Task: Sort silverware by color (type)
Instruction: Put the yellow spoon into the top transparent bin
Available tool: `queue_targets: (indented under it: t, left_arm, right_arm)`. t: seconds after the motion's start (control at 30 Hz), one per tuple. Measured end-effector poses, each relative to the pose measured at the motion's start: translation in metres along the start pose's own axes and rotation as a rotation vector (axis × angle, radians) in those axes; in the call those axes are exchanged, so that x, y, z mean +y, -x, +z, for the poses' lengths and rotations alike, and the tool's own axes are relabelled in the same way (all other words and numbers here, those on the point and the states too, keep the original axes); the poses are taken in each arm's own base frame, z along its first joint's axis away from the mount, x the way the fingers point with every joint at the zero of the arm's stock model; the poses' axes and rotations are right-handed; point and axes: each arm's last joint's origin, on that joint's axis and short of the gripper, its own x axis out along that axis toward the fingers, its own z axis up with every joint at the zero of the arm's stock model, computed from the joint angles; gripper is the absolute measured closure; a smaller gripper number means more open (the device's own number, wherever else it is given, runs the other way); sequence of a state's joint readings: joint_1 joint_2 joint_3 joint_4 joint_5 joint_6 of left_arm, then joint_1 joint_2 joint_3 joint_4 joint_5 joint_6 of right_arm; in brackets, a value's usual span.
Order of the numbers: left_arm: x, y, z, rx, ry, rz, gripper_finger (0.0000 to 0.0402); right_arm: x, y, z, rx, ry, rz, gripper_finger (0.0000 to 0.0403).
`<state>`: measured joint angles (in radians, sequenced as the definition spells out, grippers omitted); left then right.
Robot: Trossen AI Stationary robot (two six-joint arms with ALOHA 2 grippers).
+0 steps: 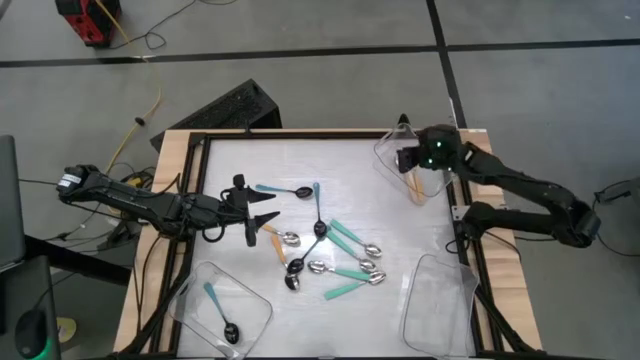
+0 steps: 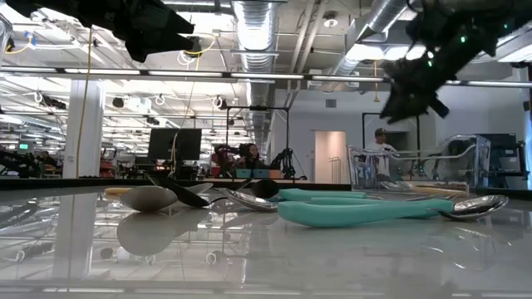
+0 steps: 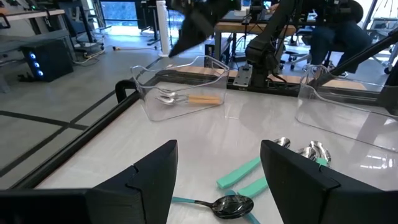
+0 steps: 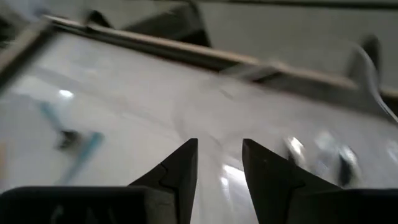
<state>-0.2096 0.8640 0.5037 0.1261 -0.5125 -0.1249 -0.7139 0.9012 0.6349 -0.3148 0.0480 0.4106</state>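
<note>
- High view: my left gripper (image 1: 262,226) hangs over the table's left-centre, just beside the heap of spoons (image 1: 325,255), fingers spread wide and holding nothing; I judge it is there because the heap is the next place to pick from
- My right gripper (image 1: 412,162) sits over the clear tray (image 1: 385,150) at the far right corner, where orange-handled spoons (image 1: 416,186) already lie, so that tray is serving as the orange bin
- In the right wrist view my right fingers (image 4: 180,168) stand a narrow gap apart with nothing between them; I judge this hand is free for another fetch
- The near-left tray (image 1: 190,300) holds one blue-handled spoon (image 1: 220,312) with a black bowl, so blue goes there; the near-right tray (image 1: 425,300) looks to hold nothing, presumably kept for teal
- Still loose on the table: several teal-handled spoons (image 1: 348,235), blue-handled ones near the middle (image 1: 317,205), and two orange-handled spoons (image 1: 272,238) lying just beside my left fingertips
- In the left wrist view a black-bowled spoon (image 3: 231,205) lies between my spread left fingers (image 3: 149,180), farther out, a likely next target
- Sorting is partly done; most spoons remain in the heap, some crossing, so a clean single grasp may be awkward
</note>
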Motion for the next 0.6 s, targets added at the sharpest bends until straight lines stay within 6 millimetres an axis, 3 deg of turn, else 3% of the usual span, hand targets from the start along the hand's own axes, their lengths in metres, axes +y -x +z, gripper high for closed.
queue_targets:
  t: [0.2,0.37,0.6]
  left_arm:
    - [0.0,0.0,0.002,-0.018,0.023,-0.002,0.0185]
    - [0.0,0.002,0.009,-0.077,0.068,-0.02,0.0185]
    - [0.004,0.012,0.021,-0.168,0.121,-0.042,0.0185]
  right_arm:
    - [0.019,0.029,0.038,-0.134,0.096,0.144,0.0251]
    - [0.032,0.07,0.06,-0.299,0.164,0.226,0.0251]
    - [0.035,0.126,0.058,-0.449,0.199,0.339,0.0251]
